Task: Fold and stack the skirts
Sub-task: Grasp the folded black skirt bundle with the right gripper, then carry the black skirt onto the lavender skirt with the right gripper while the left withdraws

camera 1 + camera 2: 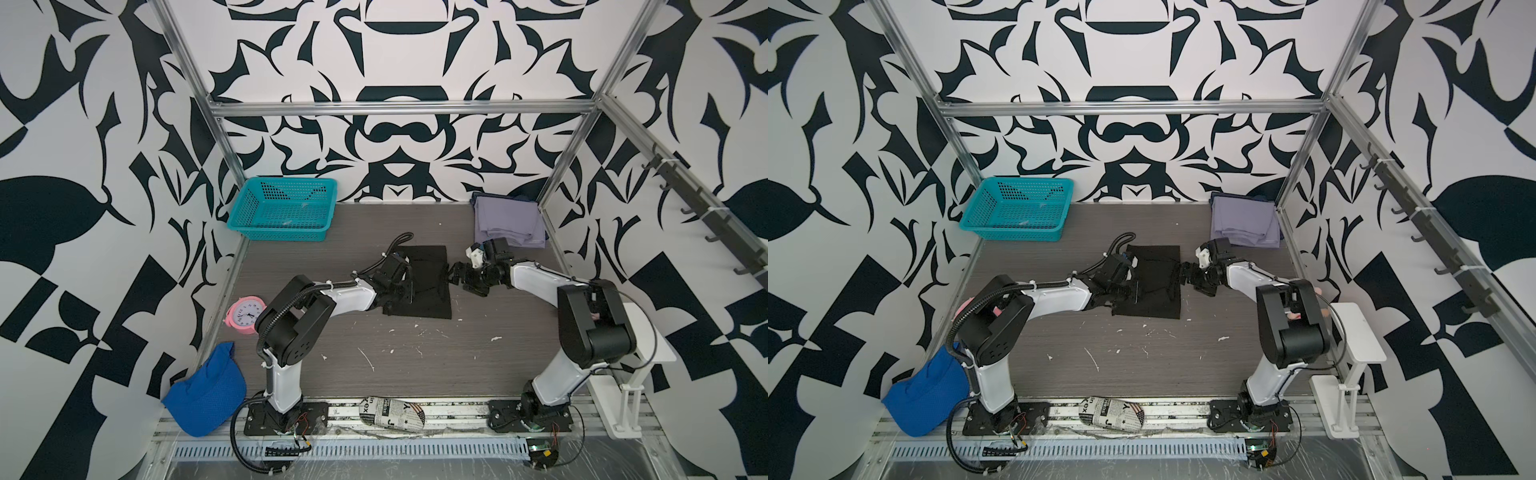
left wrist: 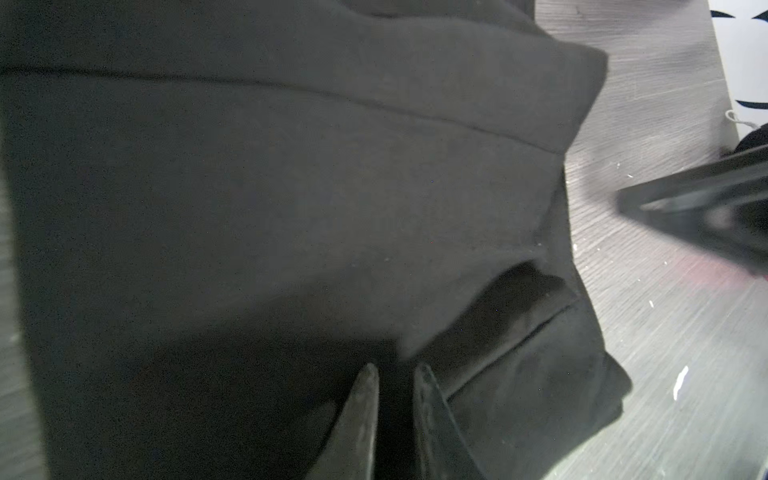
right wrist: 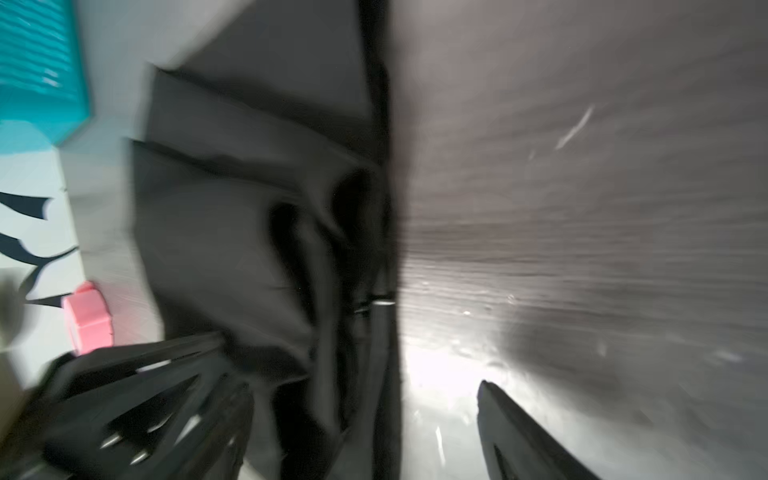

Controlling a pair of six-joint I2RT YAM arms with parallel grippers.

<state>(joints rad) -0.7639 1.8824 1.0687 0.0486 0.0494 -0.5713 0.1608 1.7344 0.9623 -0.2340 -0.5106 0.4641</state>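
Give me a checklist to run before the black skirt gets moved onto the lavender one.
1. Black skirt folded: ok, though a layer gapes near one corner.
2. Right end effector open: ok.
3. Right end effector clear of the cloth: cannot tell; its wrist view is blurred.
4. Left end effector gripping the black skirt: cannot tell; fingers nearly together over the fabric.
5. Lavender skirt folded in the far right corner, top bare: ok.
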